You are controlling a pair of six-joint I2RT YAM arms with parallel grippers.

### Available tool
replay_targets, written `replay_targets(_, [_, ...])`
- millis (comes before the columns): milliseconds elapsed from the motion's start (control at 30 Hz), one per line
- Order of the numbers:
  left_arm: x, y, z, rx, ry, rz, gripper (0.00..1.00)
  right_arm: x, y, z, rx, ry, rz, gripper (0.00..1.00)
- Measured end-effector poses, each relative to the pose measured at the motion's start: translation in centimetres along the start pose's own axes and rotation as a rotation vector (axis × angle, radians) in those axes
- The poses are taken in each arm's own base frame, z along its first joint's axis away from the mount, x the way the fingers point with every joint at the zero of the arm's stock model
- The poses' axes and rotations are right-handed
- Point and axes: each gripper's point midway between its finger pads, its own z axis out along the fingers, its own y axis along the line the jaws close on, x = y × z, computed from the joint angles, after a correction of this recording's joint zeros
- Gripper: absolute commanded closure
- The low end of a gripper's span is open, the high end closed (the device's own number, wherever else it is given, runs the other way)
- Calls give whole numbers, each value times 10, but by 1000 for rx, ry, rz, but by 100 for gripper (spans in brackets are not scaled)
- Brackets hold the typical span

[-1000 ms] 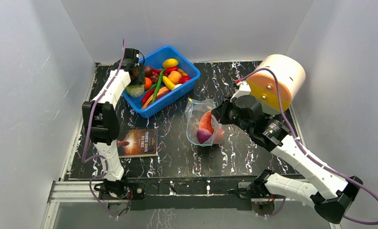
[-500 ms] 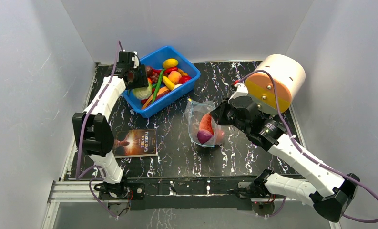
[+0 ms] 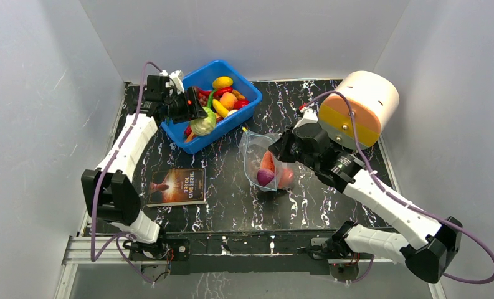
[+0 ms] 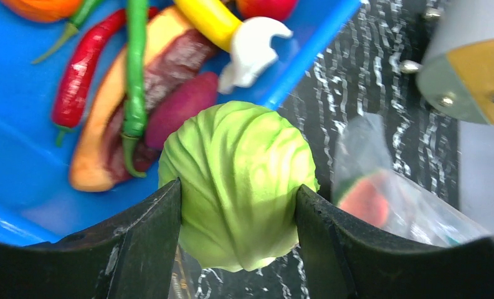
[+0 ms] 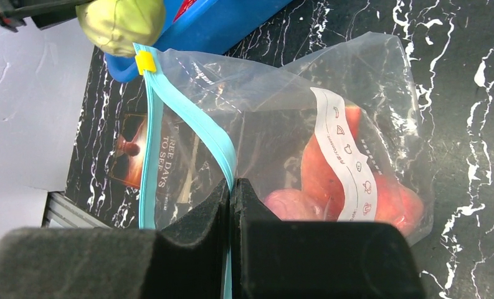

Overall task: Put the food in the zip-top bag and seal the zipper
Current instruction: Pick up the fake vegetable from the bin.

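The left end effector (image 4: 237, 190) has its two dark fingers clamped on either side of a green toy cabbage (image 4: 238, 168), held in the air above the near rim of the blue plastic bin (image 4: 20, 124). Under it in the bin lie a red chilli (image 4: 82, 68), a long green bean (image 4: 134, 68) and a yellow banana (image 4: 210, 18).

The right end effector (image 5: 230, 193) is pinched tight on the blue-green zipper strip (image 5: 188, 118) of the clear crinkly zip-top bag (image 5: 281, 106), which rests on the black marbled table (image 3: 232, 199) just right of the bin. The bag's mouth faces the bin and the cabbage hangs near it. A yellow slider tab (image 5: 145, 61) sits at the strip's far end. Red-orange toy food (image 5: 331, 180) and a purple piece (image 3: 265, 177) already lie inside.

A white band with small food pictures (image 5: 344, 156) runs down the bag; the print beside it is too small to read. A book (image 3: 177, 185) on the table near the left arm reads "THREE DAYS TO SEE". A cream and orange cylinder (image 3: 359, 106) stands at the back right.

A second ago the left end effector was low in the bin's left corner; since then it has lifted the cabbage and swung it right, towards the bag. The right arm has edged slightly left with the bag.
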Motion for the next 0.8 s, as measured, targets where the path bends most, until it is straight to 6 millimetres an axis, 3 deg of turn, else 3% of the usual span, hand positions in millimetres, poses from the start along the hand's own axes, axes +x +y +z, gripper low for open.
replay_targets(400, [23,-63,-49,312,-42,-98,62,5,9,23,-22,21,42,100])
replay_targets(800, [35,-101,-79,528,-47,-180,62,6,17,36,-49,23,85,100])
